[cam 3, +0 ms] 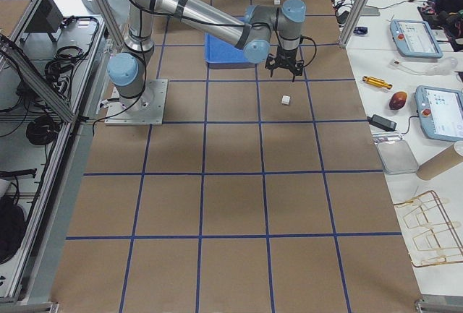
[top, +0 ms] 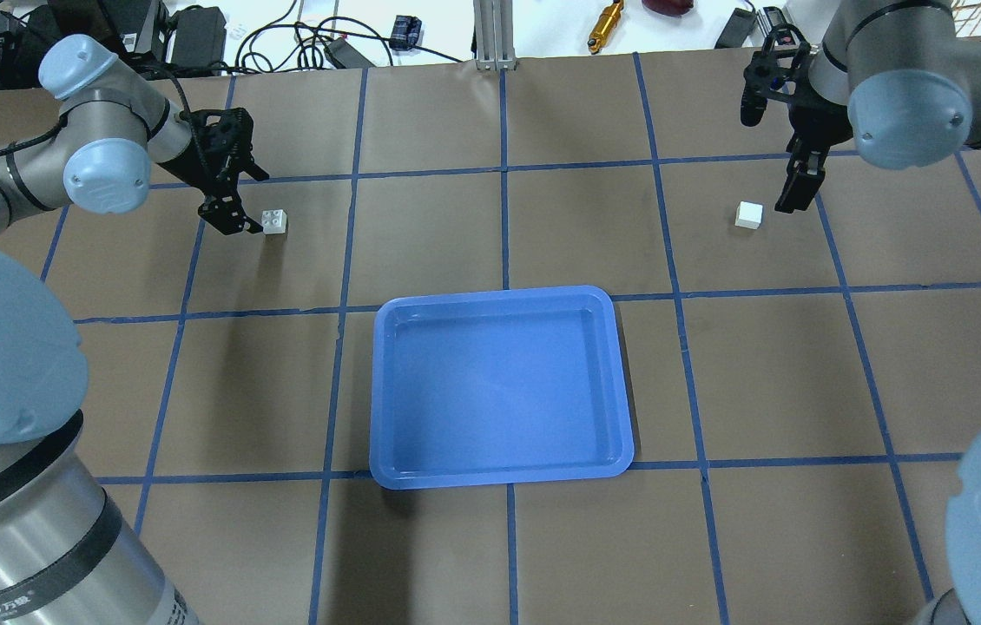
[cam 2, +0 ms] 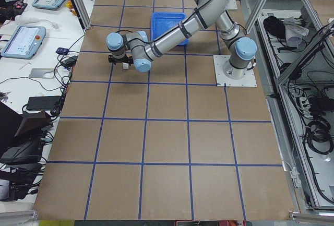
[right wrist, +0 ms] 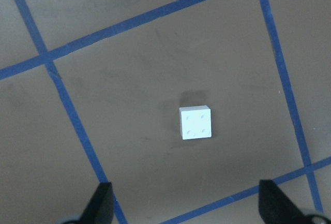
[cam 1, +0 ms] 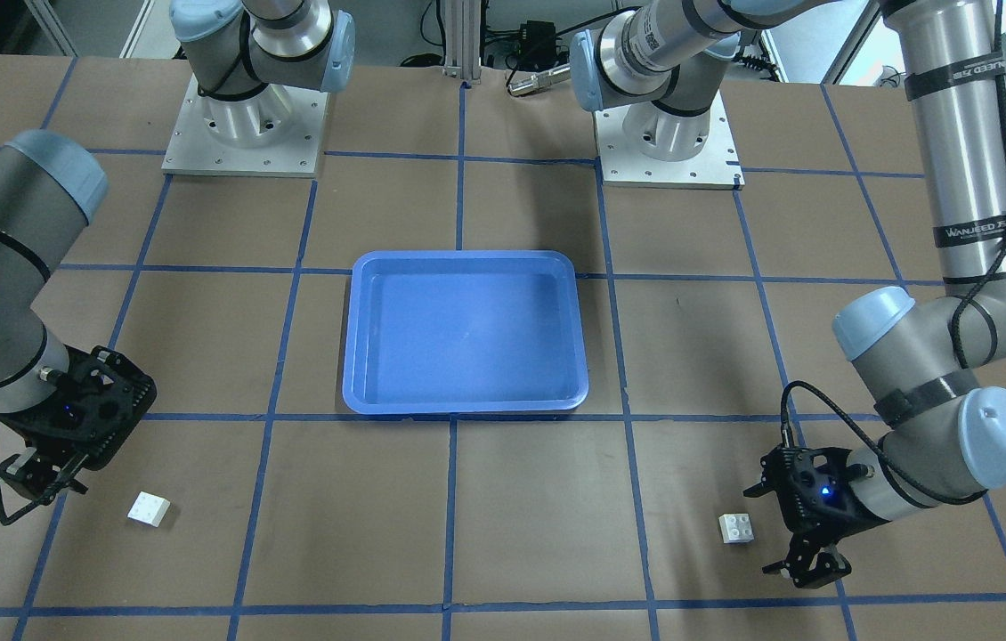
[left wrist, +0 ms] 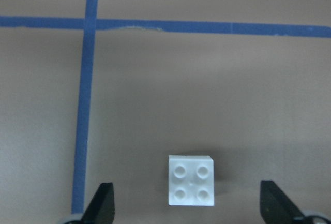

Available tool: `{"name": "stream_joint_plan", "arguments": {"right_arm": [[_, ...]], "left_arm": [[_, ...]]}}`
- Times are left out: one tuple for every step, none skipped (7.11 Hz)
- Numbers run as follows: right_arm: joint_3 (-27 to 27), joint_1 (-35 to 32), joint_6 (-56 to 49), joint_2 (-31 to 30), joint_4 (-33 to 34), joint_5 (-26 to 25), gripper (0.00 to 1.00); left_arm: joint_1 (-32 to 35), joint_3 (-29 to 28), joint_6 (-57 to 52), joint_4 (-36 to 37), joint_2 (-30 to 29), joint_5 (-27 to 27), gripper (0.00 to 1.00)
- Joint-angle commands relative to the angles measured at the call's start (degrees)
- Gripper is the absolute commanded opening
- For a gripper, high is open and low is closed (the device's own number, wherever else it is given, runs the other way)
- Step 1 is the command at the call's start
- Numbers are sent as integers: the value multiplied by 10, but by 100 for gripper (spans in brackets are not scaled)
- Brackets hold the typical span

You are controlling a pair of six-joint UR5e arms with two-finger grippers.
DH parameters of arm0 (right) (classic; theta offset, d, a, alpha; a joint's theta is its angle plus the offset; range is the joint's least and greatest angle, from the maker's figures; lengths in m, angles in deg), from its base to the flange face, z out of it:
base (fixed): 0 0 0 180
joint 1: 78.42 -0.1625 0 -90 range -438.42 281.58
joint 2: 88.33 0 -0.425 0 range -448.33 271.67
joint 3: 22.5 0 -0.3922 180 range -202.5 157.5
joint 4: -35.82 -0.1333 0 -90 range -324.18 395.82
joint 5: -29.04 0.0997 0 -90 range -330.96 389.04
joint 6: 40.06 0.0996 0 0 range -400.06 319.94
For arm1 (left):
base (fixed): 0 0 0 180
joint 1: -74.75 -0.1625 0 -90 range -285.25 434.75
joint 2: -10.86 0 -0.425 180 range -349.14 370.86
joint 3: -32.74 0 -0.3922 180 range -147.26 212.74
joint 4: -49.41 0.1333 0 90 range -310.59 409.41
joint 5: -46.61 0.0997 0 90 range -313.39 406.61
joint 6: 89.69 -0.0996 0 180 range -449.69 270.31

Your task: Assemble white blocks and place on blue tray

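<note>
Neither brick has been picked up, so the task looks to be at its opening step, the approach to the first grasp. Seen from overhead, the blue tray (top: 501, 295) lies bare at the middle of the desk (top: 803, 382). The left white block (top: 274, 223) sits at about 10 o'clock from it and the right white block (top: 749, 215) at about 2 o'clock, both well apart from the tray and from each other, and both studs-up. The left gripper (top: 250, 205) hangs with its jaws spread wide and holding nothing. Its block is just beside it at 4 o'clock, and in the left wrist view the brick sits low in the picture, between the two fingertips. The right gripper (top: 771, 159) is likewise spread and empty. Its block is near it at 7 o'clock, and in the right wrist view it looks small and near the centre, which suggests this gripper is higher. The next move probably calls for each gripper to straddle its brick squarely across two flat sides, descend, and close. The right one has the longer drop.
</note>
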Motion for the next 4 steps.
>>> {"name": "stream_joint_plan", "arguments": {"right_arm": [[-1,1,4,34,46,3,100],[-8,1,6,48,54,3,100],[-12,1,0,61,53,2,100],[-12,1,-2,69,49,2,100]], "left_arm": [[-9,3,-8,0,-13,-21,100],[-9,4,-7,-4,-12,-18,100],[-9,5,-11,-8,-8,-17,100],[-9,8,-13,-12,-5,-14,100]]}}
